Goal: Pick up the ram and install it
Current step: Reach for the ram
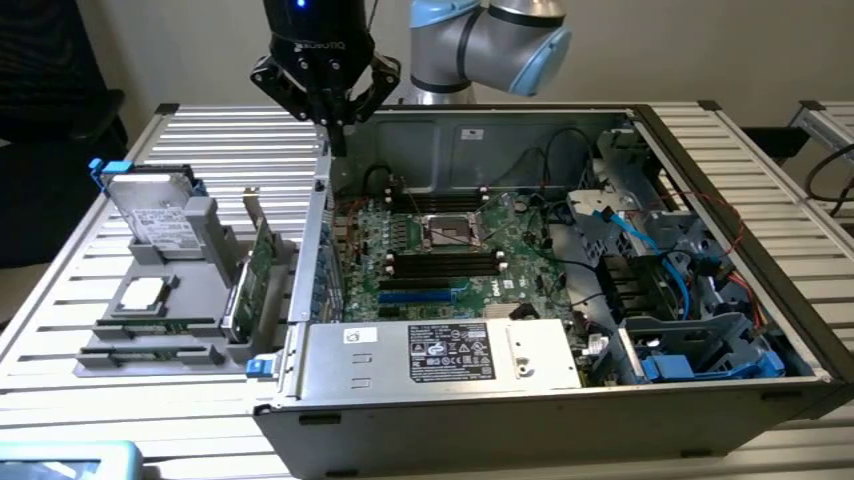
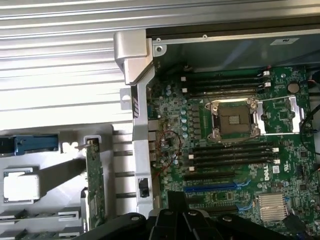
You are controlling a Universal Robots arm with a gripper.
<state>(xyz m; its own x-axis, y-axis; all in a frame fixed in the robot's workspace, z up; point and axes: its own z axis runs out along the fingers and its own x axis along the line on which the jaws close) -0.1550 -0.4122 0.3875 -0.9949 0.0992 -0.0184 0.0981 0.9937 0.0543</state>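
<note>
My black gripper hangs high over the far end of the open computer case's left wall, its fingers drawn together with nothing between them. Its dark underside shows in the wrist view. The ram, a thin green stick, lies on edge in a slot of the grey holder outside the case, on the exterior view's left, well away from the gripper. The motherboard has long black memory slots on both sides of the processor socket.
A taller green expansion card stands upright in the holder beside the case wall. The holder also carries a hard drive and a processor. A power supply, blue cables and drive cages crowd the case.
</note>
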